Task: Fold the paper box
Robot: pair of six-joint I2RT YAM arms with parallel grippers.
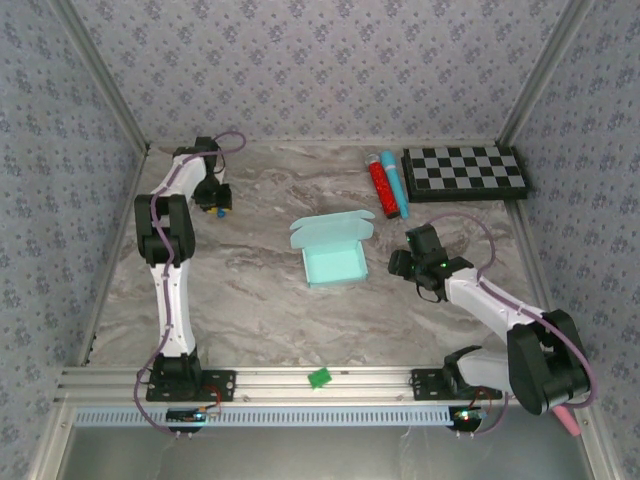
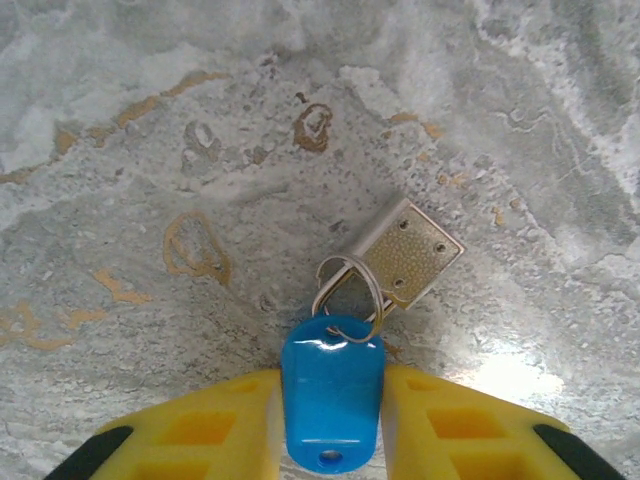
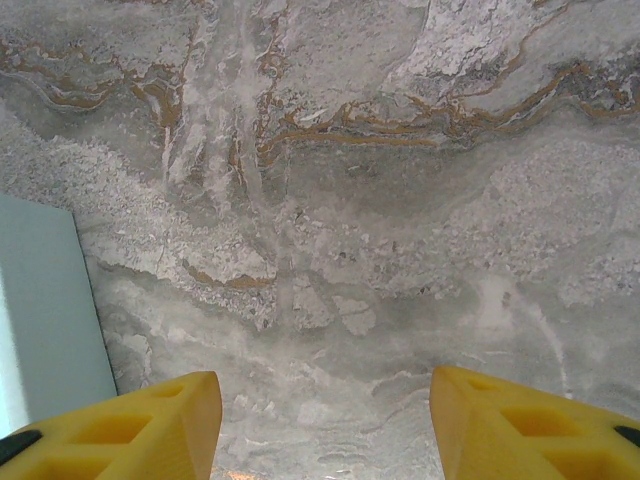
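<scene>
Looking across the grey marbled desk (image 1: 250, 320), wallpaper (image 1: 320, 60) all round, I see the paper box (image 1: 335, 262) mid-frame, lid (image 1: 330, 230) raised, aqua floor showing. Upper left, the left pincer (image 1: 212, 202) pinches a blue key tag (image 2: 332, 400). The right pincer (image 1: 408, 262) stands open over bare desk, just right of the box.

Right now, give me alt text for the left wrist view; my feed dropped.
A blue tag sits pinched between the left end effector's yellow fingers. Its ring links to a small metal padlock lying on the marble table.
</scene>
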